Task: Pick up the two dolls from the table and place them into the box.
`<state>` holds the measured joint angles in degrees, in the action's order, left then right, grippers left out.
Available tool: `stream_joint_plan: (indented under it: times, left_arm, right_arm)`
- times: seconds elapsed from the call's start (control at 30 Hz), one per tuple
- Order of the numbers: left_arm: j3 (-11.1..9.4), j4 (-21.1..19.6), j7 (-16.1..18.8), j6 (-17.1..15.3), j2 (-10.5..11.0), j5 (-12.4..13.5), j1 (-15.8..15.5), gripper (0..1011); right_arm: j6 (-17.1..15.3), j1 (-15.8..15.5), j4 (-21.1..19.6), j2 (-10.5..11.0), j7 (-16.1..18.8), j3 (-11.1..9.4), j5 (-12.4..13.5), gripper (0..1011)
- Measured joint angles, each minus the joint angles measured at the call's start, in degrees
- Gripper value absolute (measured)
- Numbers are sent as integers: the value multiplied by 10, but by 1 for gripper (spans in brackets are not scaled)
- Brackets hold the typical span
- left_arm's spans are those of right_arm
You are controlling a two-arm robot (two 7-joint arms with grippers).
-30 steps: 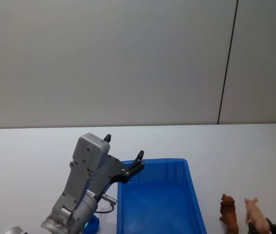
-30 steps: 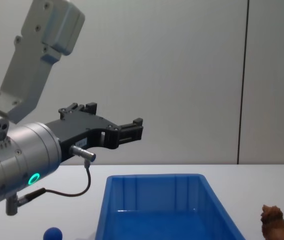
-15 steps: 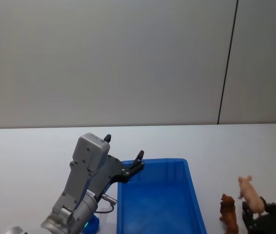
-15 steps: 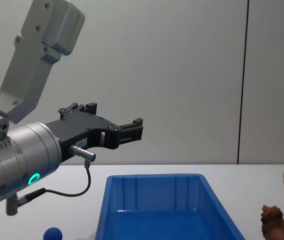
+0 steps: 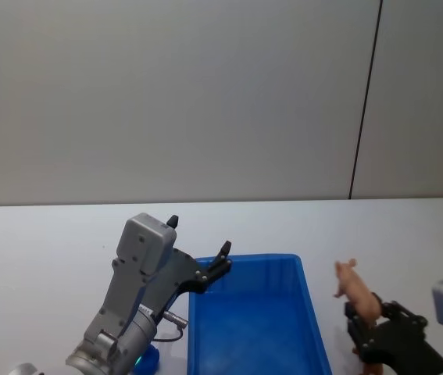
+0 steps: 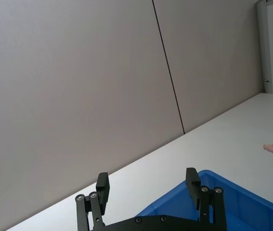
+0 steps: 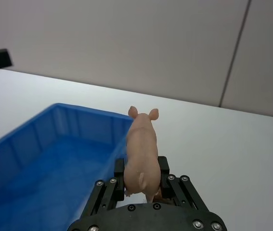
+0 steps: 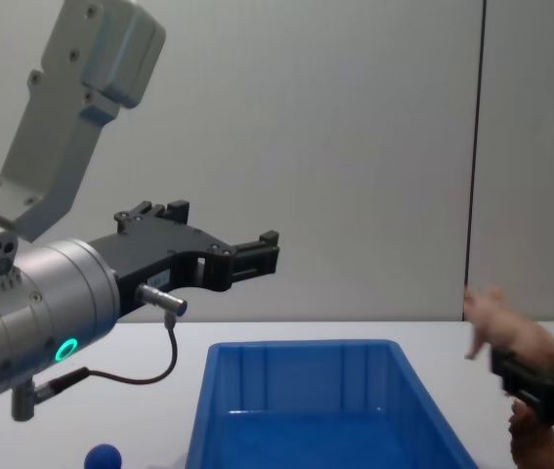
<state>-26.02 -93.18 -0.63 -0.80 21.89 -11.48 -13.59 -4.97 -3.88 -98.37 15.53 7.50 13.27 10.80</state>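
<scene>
The table (image 5: 41, 242) carries the box (image 5: 252, 257), which lies just left of the right claw (image 7: 141, 166) and lower. The left claw (image 6: 147, 179) hangs spread above the box's far left corner. The right claw pinches a pink pig (image 5: 355, 291); a brown doll (image 8: 531, 442) stands beneath it. A good move would be to carry the pig left over the box's middle and lower it before letting go.

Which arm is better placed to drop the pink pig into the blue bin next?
Right. The right gripper is shut on the pink pig, raised just beside the blue bin at its right rim. The left gripper hovers open and empty near the bin's far left corner.
</scene>
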Motion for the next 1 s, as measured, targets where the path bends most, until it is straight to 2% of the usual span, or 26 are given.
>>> stream_joint_plan:
  times: [0.3,0.5,0.7,0.77,0.87,1.0]
  left_arm:
    - [0,0,0,0,0,0,0,1001]
    - [0,0,0,0,0,0,0,1001]
    - [0,0,0,0,0,0,0,1001]
    - [0,0,0,0,0,0,0,1001]
    - [0,0,0,0,0,0,0,1001]
    - [0,0,0,0,0,0,0,1001]
  right_arm:
    - [-4,26,16,-19,63,13,5,383]
    - [-19,49,33,-38,102,26,6,387]
    - [-34,66,48,-51,120,34,4,570]
    - [-39,71,52,-54,122,35,3,657]
    - [-45,76,57,-58,122,37,2,716]
    - [-50,80,60,-61,117,38,1,869]
